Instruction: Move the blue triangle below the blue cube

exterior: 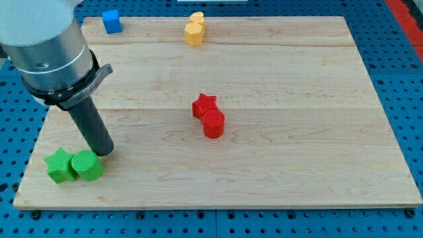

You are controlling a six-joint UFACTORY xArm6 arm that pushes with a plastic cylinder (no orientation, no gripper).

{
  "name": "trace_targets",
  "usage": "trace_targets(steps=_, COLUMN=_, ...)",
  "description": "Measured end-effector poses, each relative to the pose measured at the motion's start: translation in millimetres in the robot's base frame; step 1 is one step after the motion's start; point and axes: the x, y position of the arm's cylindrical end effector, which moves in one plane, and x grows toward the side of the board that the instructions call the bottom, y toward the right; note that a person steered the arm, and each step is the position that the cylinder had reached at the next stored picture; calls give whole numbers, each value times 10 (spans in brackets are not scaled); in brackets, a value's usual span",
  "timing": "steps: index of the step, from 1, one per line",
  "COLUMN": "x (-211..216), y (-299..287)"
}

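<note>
At the view's lower left of the table, my tip rests just above and to the right of the green cylinder, close to touching it. The green star sits against that cylinder on its far side. No gripper in view: the arm ends in a plain rod, so open or closed cannot be told, and nothing is held. The blue cube stands well above my tip, at the table's top edge. The blue triangle does not show anywhere; judgement: it may lie behind the grey arm housing, which hides the upper-left part of the table. Well to the right of my tip the red star touches the red cylinder; two yellow blocks sit together up and to the right, at the top edge. Judgement: the push has not begun, and my tip's spot beside the green pair serves no part of it. Risk: nudging the green cylinder on departure.
</note>
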Motion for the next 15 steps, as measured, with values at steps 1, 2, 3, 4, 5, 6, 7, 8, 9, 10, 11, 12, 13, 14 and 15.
trace_targets(steps=1, x=-329, y=-367)
trace_targets(steps=2, x=-363, y=-786)
trace_targets(steps=3, x=-785, y=-659)
trace_targets(steps=4, x=-1237, y=-731)
trace_targets(steps=5, x=-1462, y=-794)
trace_targets(steps=6, x=-1665, y=-800)
trace_targets(steps=7, x=-1378, y=-998)
trace_targets(steps=8, x=-1617, y=-1303)
trace_targets(steps=9, x=-1896, y=-1166)
trace_targets(steps=10, x=-2035, y=-877)
trace_targets(steps=11, x=-1942, y=-898)
trace_targets(steps=12, x=-1750, y=-898)
trace_targets(steps=13, x=-1620, y=-816)
trace_targets(steps=14, x=-1850, y=-632)
trace_targets(steps=15, x=-2133, y=-463)
